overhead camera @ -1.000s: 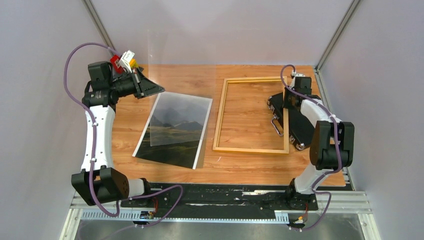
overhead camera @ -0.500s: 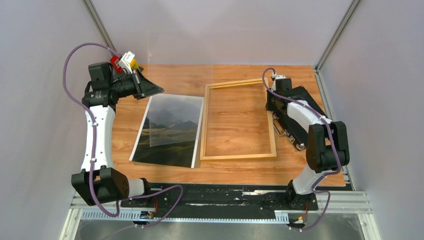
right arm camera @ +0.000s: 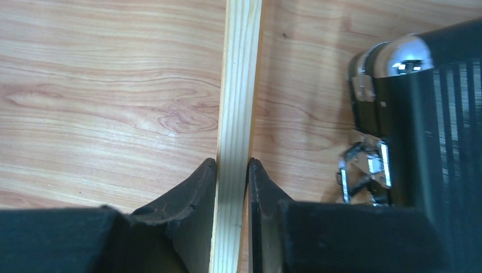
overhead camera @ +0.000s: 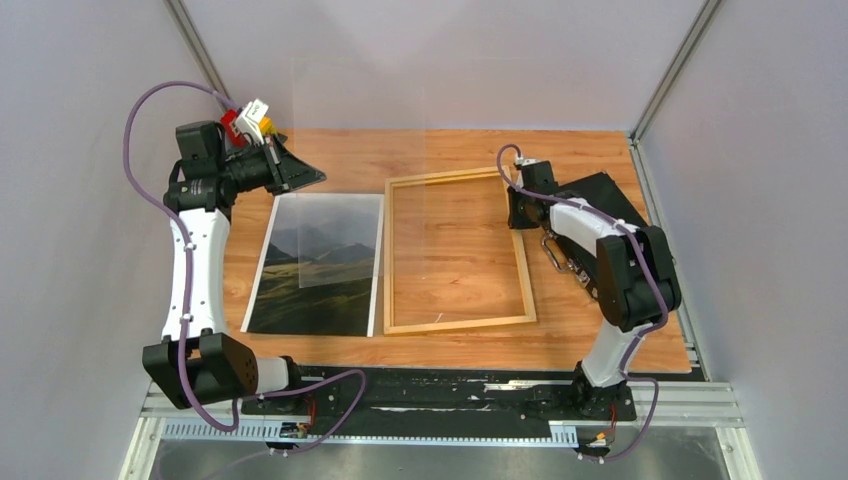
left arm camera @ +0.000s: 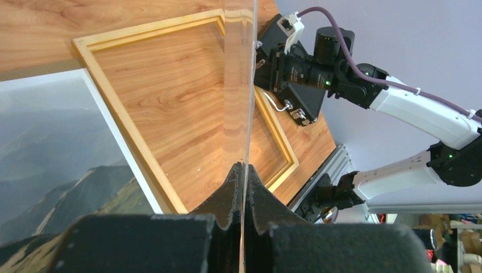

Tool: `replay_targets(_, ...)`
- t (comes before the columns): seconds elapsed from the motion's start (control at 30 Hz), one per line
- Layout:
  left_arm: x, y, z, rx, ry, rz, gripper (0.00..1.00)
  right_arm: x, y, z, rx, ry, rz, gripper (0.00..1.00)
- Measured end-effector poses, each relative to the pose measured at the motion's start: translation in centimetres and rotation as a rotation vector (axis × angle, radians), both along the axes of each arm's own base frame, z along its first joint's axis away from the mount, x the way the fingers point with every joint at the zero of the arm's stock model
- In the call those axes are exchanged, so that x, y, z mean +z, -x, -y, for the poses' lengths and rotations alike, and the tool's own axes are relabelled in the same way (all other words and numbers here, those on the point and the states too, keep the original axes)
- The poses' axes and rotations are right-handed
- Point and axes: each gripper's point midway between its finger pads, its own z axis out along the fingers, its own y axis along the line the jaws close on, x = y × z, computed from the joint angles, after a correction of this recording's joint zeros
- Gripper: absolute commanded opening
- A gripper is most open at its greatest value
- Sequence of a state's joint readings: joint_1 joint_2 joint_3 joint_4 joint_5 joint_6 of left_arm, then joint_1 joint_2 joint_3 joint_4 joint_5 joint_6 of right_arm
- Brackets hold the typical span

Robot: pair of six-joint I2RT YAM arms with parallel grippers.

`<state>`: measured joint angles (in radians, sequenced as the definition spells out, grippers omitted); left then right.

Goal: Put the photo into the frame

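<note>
The photo (overhead camera: 315, 265) of dark mountains lies face up on the table at the left; it also shows in the left wrist view (left arm camera: 51, 142). The frame (overhead camera: 386, 260), light wood, lies flat beside it, its left rail against the photo's right edge. My right gripper (overhead camera: 515, 215) is shut on the frame's right rail (right arm camera: 241, 68), one finger on each side (right arm camera: 232, 165). My left gripper (overhead camera: 318, 178) is shut on a clear pane (overhead camera: 360, 130) and holds it slanted above the photo and frame; the pane's edge (left arm camera: 250, 85) runs up from the fingers (left arm camera: 246, 170).
A black case with metal handles (overhead camera: 600, 195) lies at the right of the frame, close to my right gripper, and shows in the right wrist view (right arm camera: 420, 114). Grey walls close in the table on three sides.
My right gripper has dragged the frame to the left, away from the black case. The photo has shifted left and turned squarer. The left gripper with the pane has stayed in place.
</note>
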<state>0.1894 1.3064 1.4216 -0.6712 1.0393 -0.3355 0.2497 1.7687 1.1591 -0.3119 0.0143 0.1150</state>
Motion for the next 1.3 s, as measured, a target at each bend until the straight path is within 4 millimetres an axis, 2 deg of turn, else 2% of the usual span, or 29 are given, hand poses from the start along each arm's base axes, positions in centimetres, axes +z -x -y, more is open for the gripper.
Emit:
replay_targets(0.17, -0.5, -0.7, -0.2, 0.010, -0.007, 0.015, 0.00, -1.4, 0.1, -0.5, -0.003, -0.008, -0.035, 0.00)
replay_targets(0.33, -1.4, -1.5, -0.4, 0.025, -0.005, 0.018, 0.00, -1.5, -0.3, -0.1, -0.023, -0.011, -0.028, 0.00)
replay_targets(0.57, -3.3, -2.7, 0.0, 0.029, 0.037, -0.020, 0.00, -2.2, -0.5, 2.9, -0.098, -0.015, -0.034, 0.02)
replay_targets(0.63, -3.8, -2.8, 0.6, 0.015, 0.046, -0.030, 0.00, -2.7, -0.2, 3.5, -0.114, -0.015, -0.046, 0.08)
replay_targets(0.8, -4.3, -2.8, 2.9, -0.041, 0.063, -0.035, 0.00, -3.2, 0.2, 4.0, -0.124, -0.007, -0.059, 0.42)
replay_targets(0.9, -4.2, -2.8, 4.4, -0.081, 0.072, -0.016, 0.00, -3.2, 0.2, 4.0, -0.127, -0.002, -0.056, 0.54)
replay_targets(1.0, -4.4, -2.8, 5.4, -0.101, 0.096, -0.010, 0.00, -3.1, 0.1, 3.9, -0.119, 0.000, -0.052, 0.59)
replay_targets(1.13, -5.4, -3.0, 7.1, -0.136, 0.135, -0.038, 0.00, -2.8, 0.0, 4.0, -0.104, 0.010, -0.040, 0.61)
replay_targets(1.3, -6.3, -3.8, 8.1, -0.152, 0.163, -0.065, 0.00, -1.0, -0.2, 4.2, -0.092, 0.016, 0.001, 0.61)
